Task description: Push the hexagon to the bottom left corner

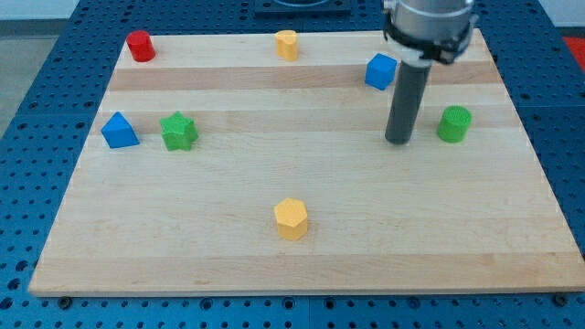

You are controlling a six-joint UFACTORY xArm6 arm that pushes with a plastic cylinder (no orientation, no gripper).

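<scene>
Wooden tabletop (274, 274), pale planks with visible grain, set on a blue perforated base (37, 55). At the view's left: red cylinder (140, 46) near the top left corner; below it a blue block (119, 131), roughly triangular, with a green star (179, 132) just beside it, apparently not touching. Centre: a yellow block (287, 44) at the top edge, shape unclear, and the yellow hexagon (292, 218), the task's thing, alone in the lower middle, well apart from everything else. All blocks look like smooth matte plastic. Right of centre: blue cube (381, 71), then my tip (398, 141) resting between the cube and a green cylinder (453, 123), touching neither. No claw on this rig, so no claw state to record. Judgement: the tip must get to the hexagon's upper right side to drive it toward the bottom left corner; the path there looks unobstructed.
</scene>
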